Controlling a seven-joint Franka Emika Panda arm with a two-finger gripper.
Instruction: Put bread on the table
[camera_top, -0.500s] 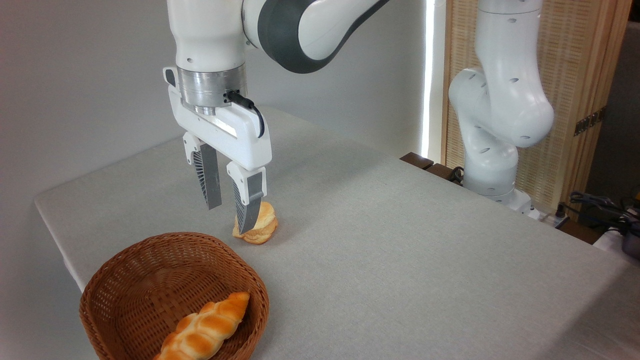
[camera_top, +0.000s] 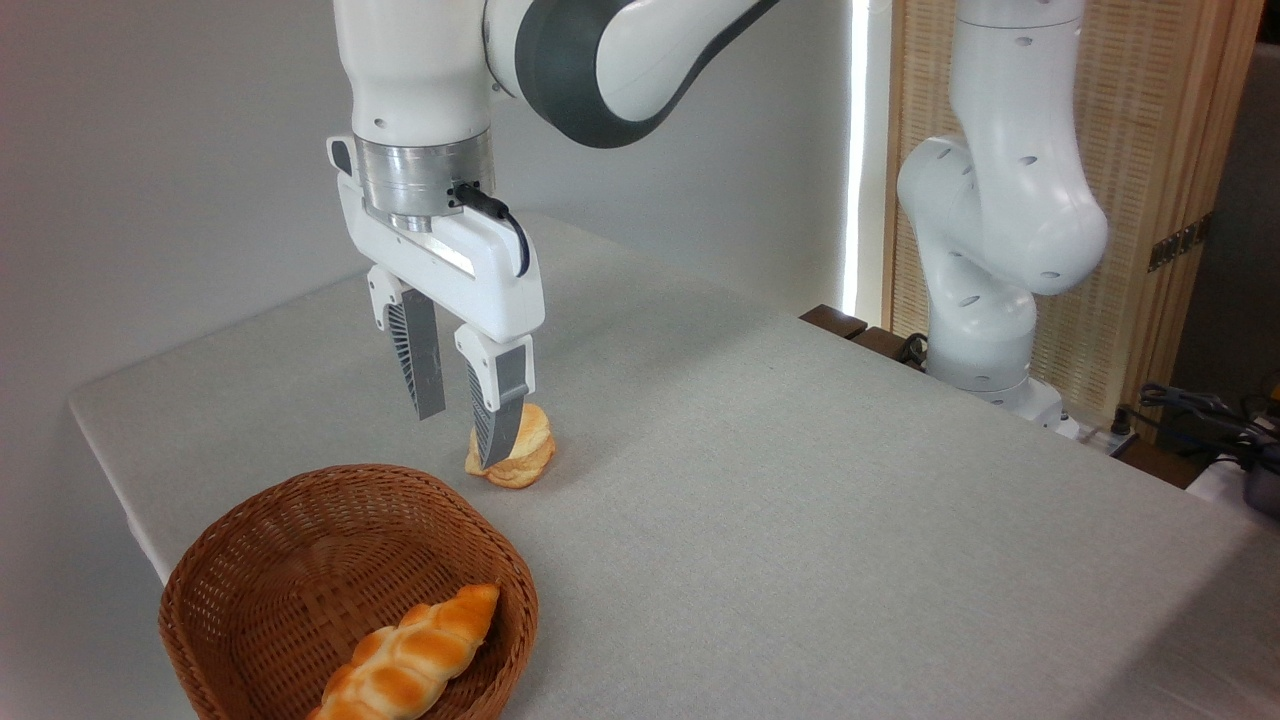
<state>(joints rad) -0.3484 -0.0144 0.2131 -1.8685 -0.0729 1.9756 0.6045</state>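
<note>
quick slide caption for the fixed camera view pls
Open claw above the table near a small bun; braided bread lies in the wicker basket.

— Where is the bread (camera_top: 410, 660)?

— It lies in the wicker basket (camera_top: 270, 560) at the near left corner, along the basket's right inner wall, one tapered end up near the rim, the other running off the bottom edge of the view.

— What does it look like?

— An elongated braided loaf, glossy golden-orange, with paler seams between the knots.

— And the table (camera_top: 800, 520)?

— A large rectangular top with a plain light grey, fabric-like surface. The basket stands on it; the loaf does not touch it.
</note>
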